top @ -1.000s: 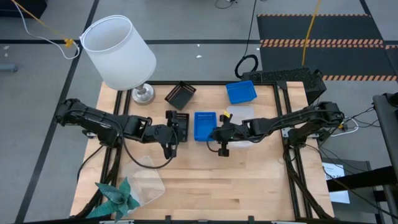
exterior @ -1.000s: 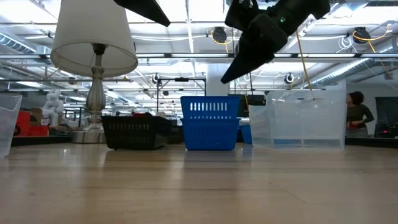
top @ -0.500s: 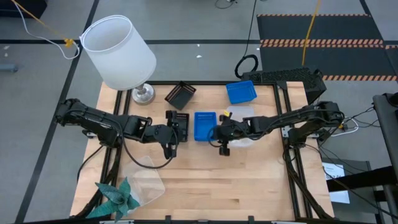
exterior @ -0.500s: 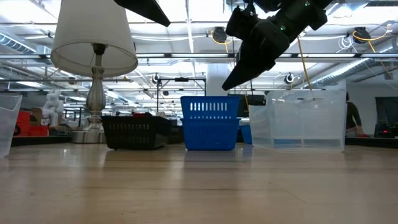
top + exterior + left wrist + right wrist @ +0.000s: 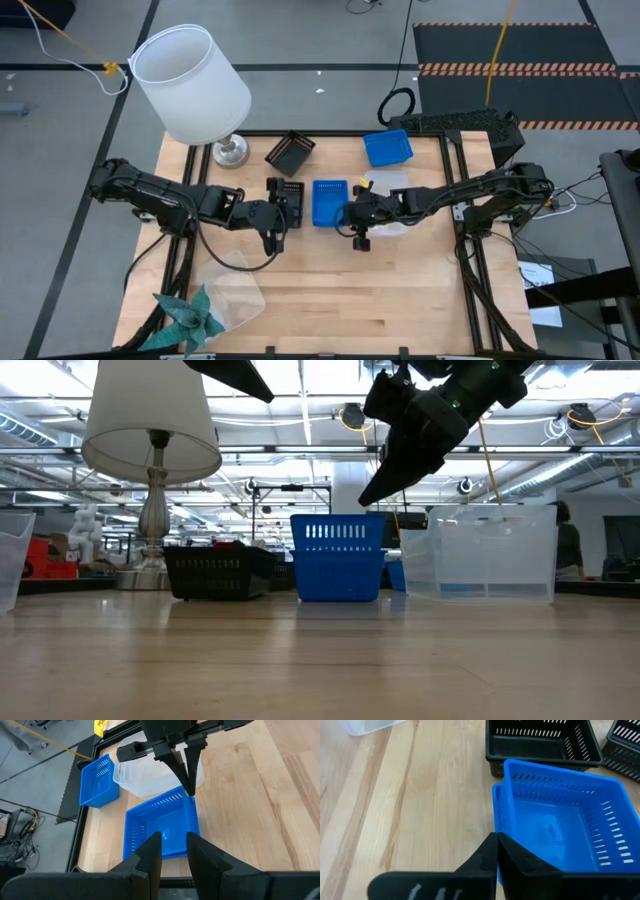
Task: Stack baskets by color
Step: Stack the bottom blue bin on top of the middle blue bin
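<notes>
Two bright blue baskets (image 5: 329,202) (image 5: 560,825) sit nested at the table's middle. A black basket (image 5: 288,192) stands to their left and a clear basket (image 5: 390,185) to their right. My right gripper (image 5: 497,842) (image 5: 366,495) is shut and slants down just above the blue stack's near right corner, with a gap under its tips in the low view. My left gripper (image 5: 173,851) (image 5: 282,215) hangs open and empty above the black basket. Another blue basket (image 5: 387,148) and another black one (image 5: 290,152) rest at the far side.
A white lamp (image 5: 190,85) stands at the far left corner. Another clear basket (image 5: 235,285) and a teal paper ornament (image 5: 188,318) lie at the near left. Bare wood stretches along the near right of the table (image 5: 400,300).
My right gripper has sunk slightly and tipped a little steeper over the blue stack's corner, then kept still. The baskets have not moved.
</notes>
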